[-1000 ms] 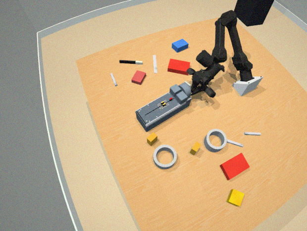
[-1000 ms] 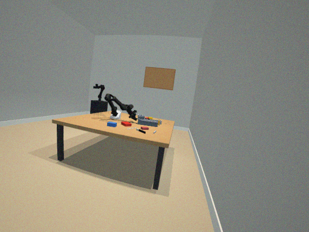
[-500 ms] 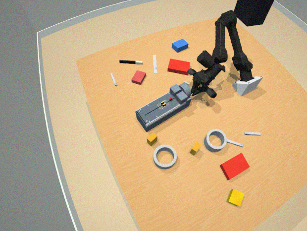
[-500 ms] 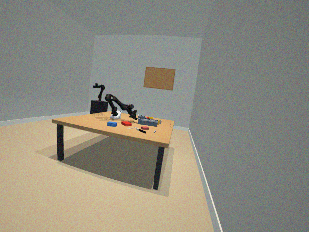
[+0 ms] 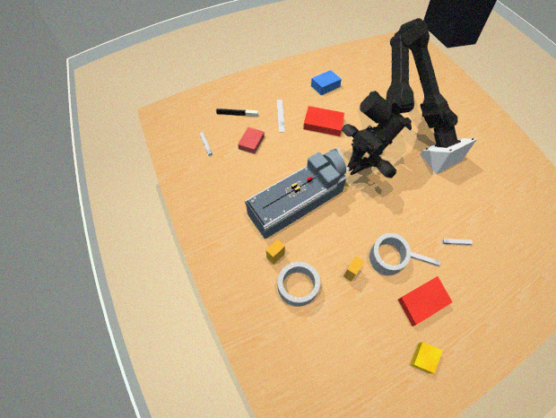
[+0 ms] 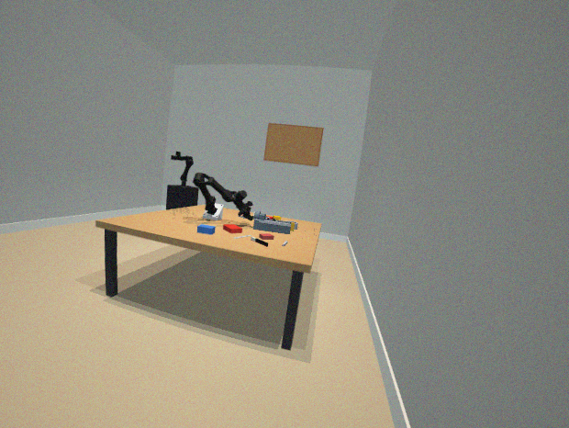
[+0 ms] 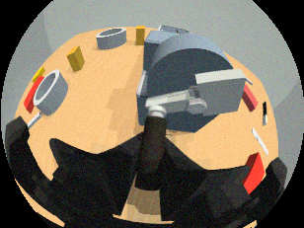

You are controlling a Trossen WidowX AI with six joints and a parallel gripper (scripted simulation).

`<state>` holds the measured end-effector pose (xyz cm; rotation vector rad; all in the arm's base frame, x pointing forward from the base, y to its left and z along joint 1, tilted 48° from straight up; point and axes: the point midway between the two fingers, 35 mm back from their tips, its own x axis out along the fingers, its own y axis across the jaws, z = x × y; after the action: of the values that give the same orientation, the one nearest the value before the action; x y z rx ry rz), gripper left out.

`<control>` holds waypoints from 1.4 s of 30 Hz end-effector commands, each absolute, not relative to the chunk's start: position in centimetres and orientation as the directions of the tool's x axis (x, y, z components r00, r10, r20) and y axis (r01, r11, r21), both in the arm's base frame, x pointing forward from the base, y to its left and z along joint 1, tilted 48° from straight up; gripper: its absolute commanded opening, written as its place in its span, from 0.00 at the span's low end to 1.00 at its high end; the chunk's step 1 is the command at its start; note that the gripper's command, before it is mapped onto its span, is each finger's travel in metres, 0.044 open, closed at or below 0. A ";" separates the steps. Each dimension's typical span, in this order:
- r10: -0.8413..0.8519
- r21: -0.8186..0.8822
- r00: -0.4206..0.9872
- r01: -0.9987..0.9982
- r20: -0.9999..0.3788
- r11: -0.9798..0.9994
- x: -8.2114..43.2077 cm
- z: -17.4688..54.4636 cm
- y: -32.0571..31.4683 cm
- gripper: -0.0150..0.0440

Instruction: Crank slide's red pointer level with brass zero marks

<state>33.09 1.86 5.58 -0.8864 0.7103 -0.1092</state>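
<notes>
The slate-grey machine (image 5: 278, 211) (image 6: 272, 226) stands on the table. Its red pointer (image 5: 309, 178) sits in the slot on the crank side of the brass zero marks (image 5: 295, 187), clearly off their line. In the wrist view the pale crank arm (image 7: 173, 102) reaches from the round housing (image 7: 183, 63) to the dark handle (image 7: 154, 134). My gripper (image 5: 351, 169) (image 6: 251, 218) (image 7: 152, 137) is shut on that handle at the machine's crank end. The fingers hide part of the handle, and in the top view the crank is mostly hidden.
Red blocks (image 5: 324, 120) (image 5: 424, 300), a blue block (image 5: 326, 82) and a dark-handled tool (image 5: 231, 111) lie around the machine. Grey rings (image 5: 299, 264) (image 5: 391, 236), small orange blocks (image 5: 275, 251) (image 5: 353, 268) and a yellow block (image 5: 427, 357) lie on its other side.
</notes>
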 end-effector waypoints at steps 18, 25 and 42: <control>-0.357 -0.738 0.772 -0.206 -0.526 0.643 32.6 7.1 4.2 0.25; -0.357 -0.738 0.772 -0.206 -0.526 0.643 32.7 7.3 4.1 0.25; -0.357 -0.738 0.772 -0.206 -0.526 0.643 32.7 7.4 4.1 0.25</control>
<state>32.71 4.03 7.17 -0.8905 0.7122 -0.0944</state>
